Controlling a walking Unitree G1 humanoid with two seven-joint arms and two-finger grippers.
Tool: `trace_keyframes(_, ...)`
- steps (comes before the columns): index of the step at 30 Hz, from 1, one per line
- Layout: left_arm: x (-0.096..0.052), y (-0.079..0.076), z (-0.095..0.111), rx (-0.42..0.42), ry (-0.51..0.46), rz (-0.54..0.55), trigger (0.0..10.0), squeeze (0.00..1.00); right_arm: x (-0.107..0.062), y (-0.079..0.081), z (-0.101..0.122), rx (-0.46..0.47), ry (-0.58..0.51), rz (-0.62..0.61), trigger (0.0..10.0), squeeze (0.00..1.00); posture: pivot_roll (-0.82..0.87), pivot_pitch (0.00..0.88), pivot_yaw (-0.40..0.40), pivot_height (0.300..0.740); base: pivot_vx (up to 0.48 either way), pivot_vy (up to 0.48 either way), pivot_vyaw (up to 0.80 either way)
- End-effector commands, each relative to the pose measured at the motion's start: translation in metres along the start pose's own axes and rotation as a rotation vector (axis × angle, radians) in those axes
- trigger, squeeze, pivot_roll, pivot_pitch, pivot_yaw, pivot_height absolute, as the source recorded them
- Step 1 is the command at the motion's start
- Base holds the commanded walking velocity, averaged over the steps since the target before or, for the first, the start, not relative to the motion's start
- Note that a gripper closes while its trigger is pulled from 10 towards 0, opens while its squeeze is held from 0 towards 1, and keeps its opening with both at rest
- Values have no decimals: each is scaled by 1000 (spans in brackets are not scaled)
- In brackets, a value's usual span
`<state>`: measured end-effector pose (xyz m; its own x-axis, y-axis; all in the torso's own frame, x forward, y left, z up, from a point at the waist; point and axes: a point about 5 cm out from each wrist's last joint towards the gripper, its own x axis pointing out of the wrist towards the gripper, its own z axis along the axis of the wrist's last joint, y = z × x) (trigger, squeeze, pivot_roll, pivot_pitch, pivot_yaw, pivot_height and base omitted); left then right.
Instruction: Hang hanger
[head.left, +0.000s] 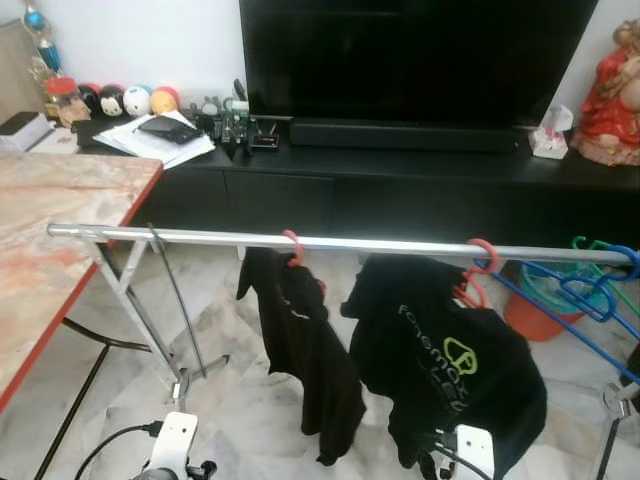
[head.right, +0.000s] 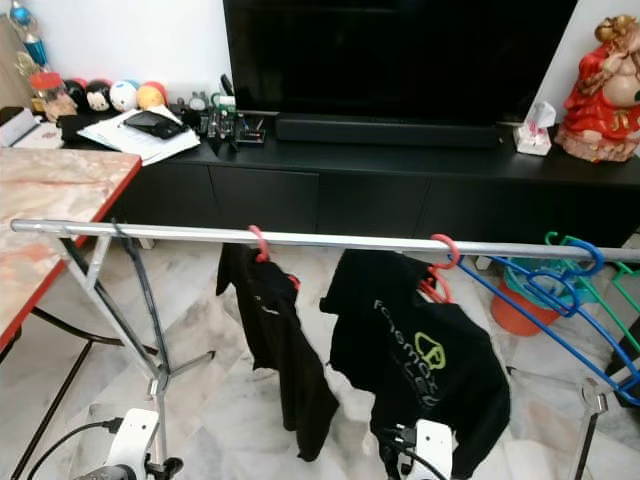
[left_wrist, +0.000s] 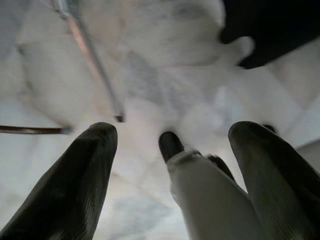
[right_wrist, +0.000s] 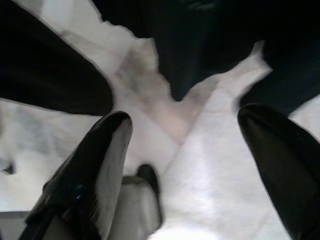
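Below the rail (head.left: 340, 243), both pink hangers' (head.left: 293, 249) bodies are hidden inside the black shirts (head.left: 450, 370). The rail's right end and the blue hangers (head.left: 590, 290) there are cut off.

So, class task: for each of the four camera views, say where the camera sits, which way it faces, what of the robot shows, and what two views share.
Left eye view: on the head, facing forward and down at the clothes rail; both wrists show at the bottom edge.
Right eye view: same head, same scene, with the logo T-shirt on its red hanger.
Left wrist view: faces down at the marble floor past the open left gripper.
Right wrist view: faces down past the open right gripper.
Both wrist views share the floor.
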<state>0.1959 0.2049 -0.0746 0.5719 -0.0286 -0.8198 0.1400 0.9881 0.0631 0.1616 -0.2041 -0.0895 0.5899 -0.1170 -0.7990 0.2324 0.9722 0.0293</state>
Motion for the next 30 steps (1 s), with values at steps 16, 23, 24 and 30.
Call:
trace_keyframes(16,-1,8,-1,7,10,28,10000,0,2,12,47,5,-274,6,10000,0,-157,0,-21,740,0,0,0)
trace_keyframes(23,-1,8,-1,4,7,31,10000,0,-10,-1,69,3,-481,-30,10000,0,-161,0,-25,740,0,0,0)
trace_keyframes(24,-1,8,-1,4,7,31,10000,0,-10,-1,69,3,-481,-30,10000,0,-161,0,-25,740,0,0,0)
trace_keyframes(30,-1,9,-1,6,8,32,10000,0,-35,-5,76,-73,-622,-58,10000,0,-165,0,-26,740,0,0,0)
